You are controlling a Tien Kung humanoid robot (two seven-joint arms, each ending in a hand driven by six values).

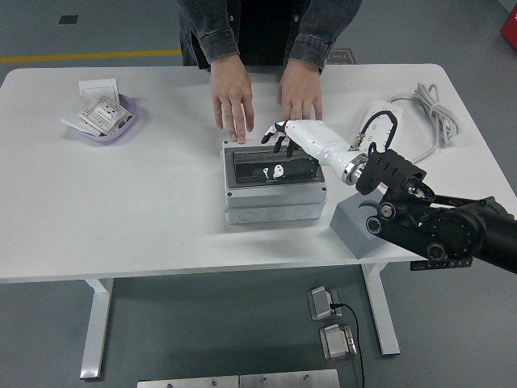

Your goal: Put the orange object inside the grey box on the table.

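**White Robot Hand at the Grey Box**

White-shelled with black fingers, the right hand [292,139] reaches in from the right on a black arm [440,226] and sits over the far right corner of the grey box [275,187]. Its fingers [279,142] are loosely spread, point down toward the box's dark window and hold nothing. A black cable [378,123] loops above the wrist.

The grey box stands at the middle of the white table [145,210]. Its lid [275,170] lies flat. Over the dark window a small white shape [275,171] shows; it is a marking on the robot hand's black thumb. No orange object can be made out in this view.

Just right of the box, partly under the arm, lies a grey block [359,228].

At the far side stands a person in a dark denim jacket. Both of the person's hands rest flat on the table just behind the box: one hand [231,101] near its far left corner, the other hand [300,91] just behind the robot hand.

At the far left a purple bowl [103,121] holds small packets, with a white card [98,86] behind it. At the far right lie a white power strip [380,118] and its coiled cord [432,109].
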